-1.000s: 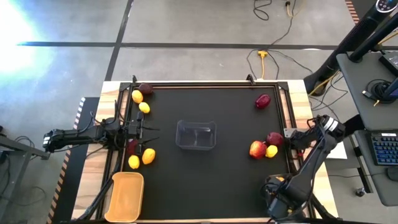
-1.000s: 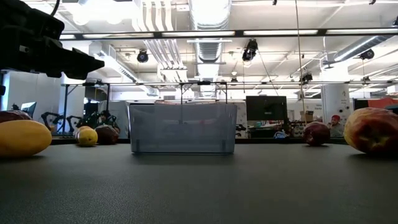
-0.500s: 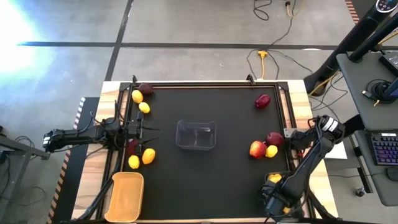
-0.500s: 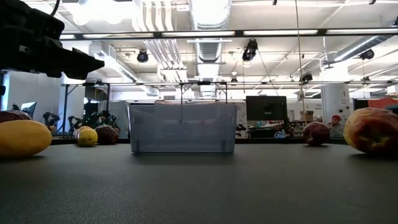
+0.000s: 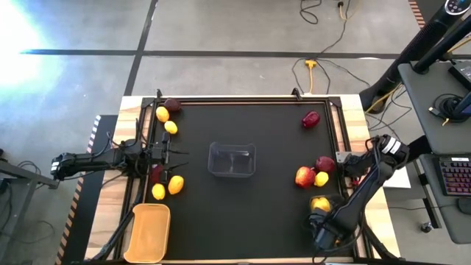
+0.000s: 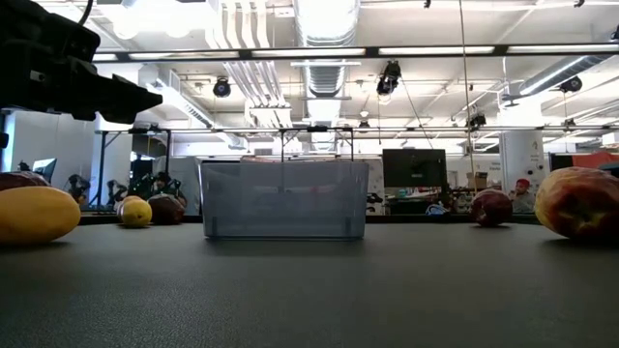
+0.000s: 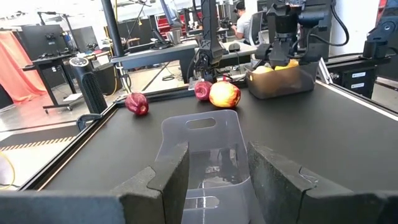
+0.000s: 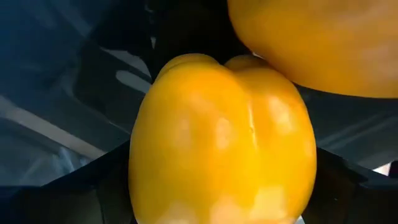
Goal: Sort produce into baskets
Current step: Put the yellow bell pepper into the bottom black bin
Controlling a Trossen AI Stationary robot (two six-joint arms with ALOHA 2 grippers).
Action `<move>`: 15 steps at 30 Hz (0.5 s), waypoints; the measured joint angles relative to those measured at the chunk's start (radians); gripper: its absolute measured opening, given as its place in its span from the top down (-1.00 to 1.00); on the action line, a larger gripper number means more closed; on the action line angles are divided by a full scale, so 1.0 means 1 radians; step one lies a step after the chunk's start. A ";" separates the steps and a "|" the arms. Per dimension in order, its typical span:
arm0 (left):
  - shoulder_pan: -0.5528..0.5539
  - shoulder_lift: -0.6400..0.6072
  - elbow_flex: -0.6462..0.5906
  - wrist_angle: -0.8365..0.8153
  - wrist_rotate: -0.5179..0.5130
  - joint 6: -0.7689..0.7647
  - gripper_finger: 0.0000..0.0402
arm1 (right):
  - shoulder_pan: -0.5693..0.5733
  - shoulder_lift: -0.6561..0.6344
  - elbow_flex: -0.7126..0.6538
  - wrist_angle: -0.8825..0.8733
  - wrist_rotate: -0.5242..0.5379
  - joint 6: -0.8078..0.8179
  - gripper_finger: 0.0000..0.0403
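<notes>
Fingers of the right gripper [image 5: 321,210] sit low at the lower right of the high view, closed around a yellow bell pepper [image 8: 222,138] that fills the right wrist view between the two dark fingers [image 8: 93,190]; a second yellow piece [image 8: 323,43] lies just beside it at the upper right of that frame. In the left wrist view this same gripper [image 7: 281,61] hangs over a dark grey bin [image 7: 281,82] at the upper right of the frame, with yellow produce showing inside it.

Just above the right gripper in the high view, a red-yellow fruit [image 5: 305,177], a small lemon [image 5: 321,179] and a dark-red fruit [image 5: 325,163] cluster together, touching or nearly so. Another dark-red fruit [image 5: 311,119] lies alone toward the upper right of the black bench [image 5: 243,221].

The clear plastic bin [image 5: 232,160] stands at the middle of the bench, upright, and seems to hold no produce.

The left gripper [image 5: 175,154] waits at the left edge of the bench, its fingers [image 7: 166,180] spread wide and pointing at the clear bin. Above it in the high view lie two lemons [image 5: 162,113] [image 5: 171,127] and a dark fruit [image 5: 173,105]; below it, two more yellow pieces [image 5: 175,185] [image 5: 158,192] and a dark-red fruit [image 5: 156,172]. The yellow-orange bin [image 5: 147,232] rests at the lower left corner, partly off the black surface.
</notes>
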 joint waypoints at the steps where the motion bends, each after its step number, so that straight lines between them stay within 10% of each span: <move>1: 0.000 0.000 0.000 0.000 0.000 0.000 0.27 | -0.001 -0.010 0.000 0.001 0.015 -0.003 -0.62; 15: 0.000 0.000 0.000 0.000 0.000 0.000 0.27 | -0.001 -0.140 0.028 -0.085 0.099 -0.040 -0.85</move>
